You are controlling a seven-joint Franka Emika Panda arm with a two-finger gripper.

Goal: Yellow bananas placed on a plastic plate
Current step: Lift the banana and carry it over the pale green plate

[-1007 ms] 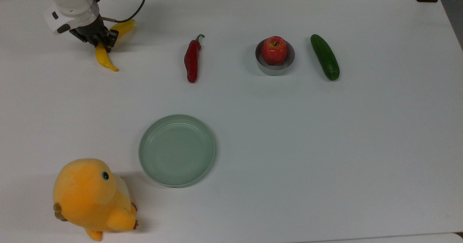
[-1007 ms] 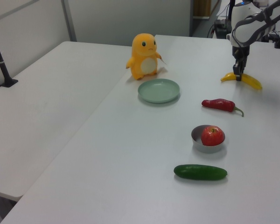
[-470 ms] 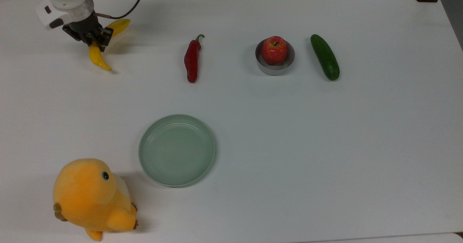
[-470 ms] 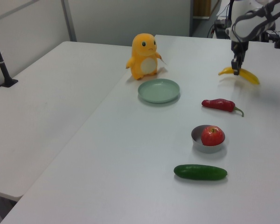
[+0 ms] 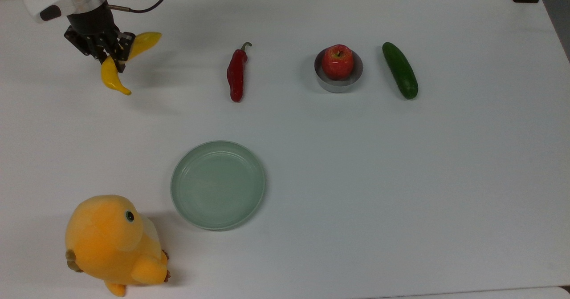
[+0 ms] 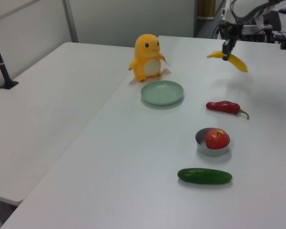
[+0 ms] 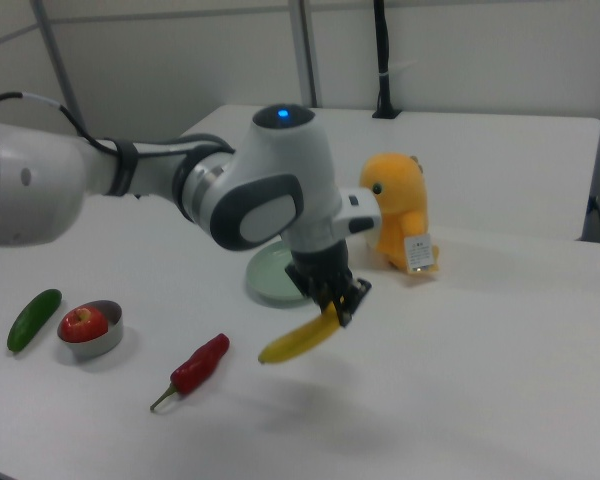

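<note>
Holding the yellow banana point(image 5: 116, 63) clamped mid-length, clear of the table point(image 5: 401, 179), my gripper point(image 5: 112, 55) keeps both ends balanced for carrying. In the top view, the plastic plate point(image 5: 218, 184) lies at five o'clock, well apart and empty.

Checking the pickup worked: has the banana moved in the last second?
Yes. In the left view the banana, held by the gripper, has risen off the table, away from the red chili.
</note>
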